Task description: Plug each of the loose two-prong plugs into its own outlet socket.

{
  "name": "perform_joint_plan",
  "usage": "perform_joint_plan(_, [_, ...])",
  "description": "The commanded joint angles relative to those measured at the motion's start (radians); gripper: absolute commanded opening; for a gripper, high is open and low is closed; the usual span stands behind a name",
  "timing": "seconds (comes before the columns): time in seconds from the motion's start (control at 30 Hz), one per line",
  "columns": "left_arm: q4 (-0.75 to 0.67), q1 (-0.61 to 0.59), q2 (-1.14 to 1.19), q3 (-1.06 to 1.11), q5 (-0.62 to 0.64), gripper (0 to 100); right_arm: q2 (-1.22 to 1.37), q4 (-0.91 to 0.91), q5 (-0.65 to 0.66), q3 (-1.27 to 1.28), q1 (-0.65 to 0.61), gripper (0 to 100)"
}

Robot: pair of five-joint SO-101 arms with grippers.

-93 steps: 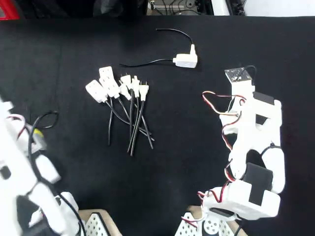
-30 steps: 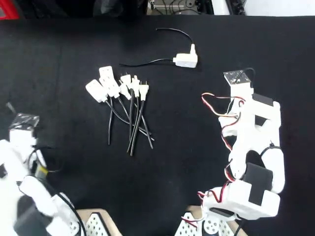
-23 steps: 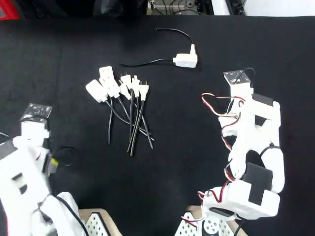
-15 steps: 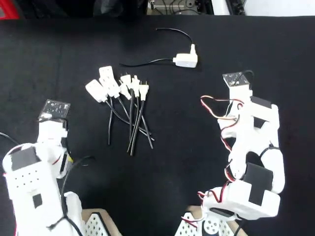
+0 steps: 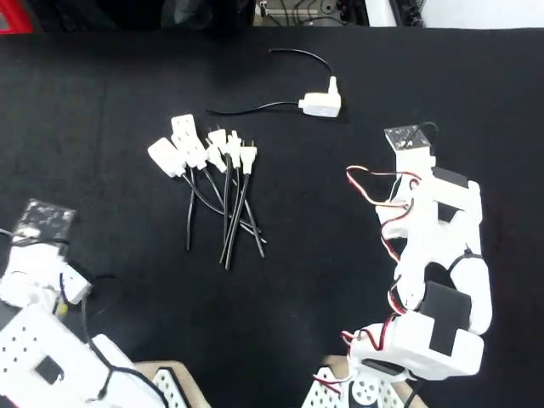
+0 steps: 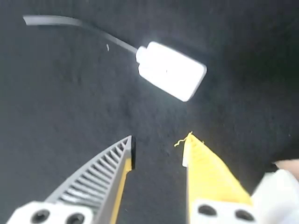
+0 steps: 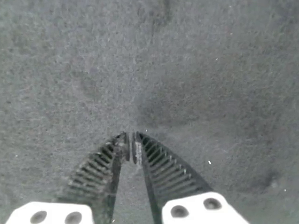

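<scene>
- Plugs (image 5: 247,155) lie well apart from the left arm (image 5: 38,289), which stands at the near left corner of the black table (image 5: 85,85).
- In the left wrist view, the left gripper (image 6: 159,140) hangs over the cloth with its jaws moderately apart and nothing between them. One side is grey; the other is a yellow finger (image 6: 205,172). Beyond the tips, not touching them, lies a white block (image 6: 170,70) with a grey cord (image 6: 70,23). I cannot tell which piece of the set it is.
- Left of the table's middle, the outlet sockets (image 5: 166,157) lie side by side. Just to their right the white plugs are bunched close together, prongs toward the far edge. Their black cords (image 5: 229,221) run toward the near edge and cross one another.
- Farther back and to the right lies a separate white pair (image 5: 321,104), one piece against the other, with two black leads. I cannot tell whether it is fully seated.
- At the near right stands the right arm (image 5: 438,238), stretched toward the far edge. The right gripper (image 7: 130,140) has its jaws closed tip to tip on nothing, above bare cloth.
</scene>
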Motion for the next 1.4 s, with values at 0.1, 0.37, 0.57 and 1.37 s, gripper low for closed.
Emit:
perform_joint_plan(0.1, [-0.101,-0.111,0.252,-0.028,-0.017,19,-0.045,-0.003,0.011,-0.004,0.017,1.2])
perform_joint_plan(0.37, [-0.258,-0.104,0.528,-0.022,-0.008,18,-0.048,-0.006,0.011,0.016,0.017,1.2])
perform_joint_plan(0.57, [-0.318,-0.013,0.609,-0.018,0.199,18,-0.048,-0.008,0.011,0.016,0.015,1.2])
perform_joint_plan(1.37, [-0.548,0.526,0.609,-0.163,1.123,18,-0.047,-0.011,0.011,0.013,0.015,1.2])
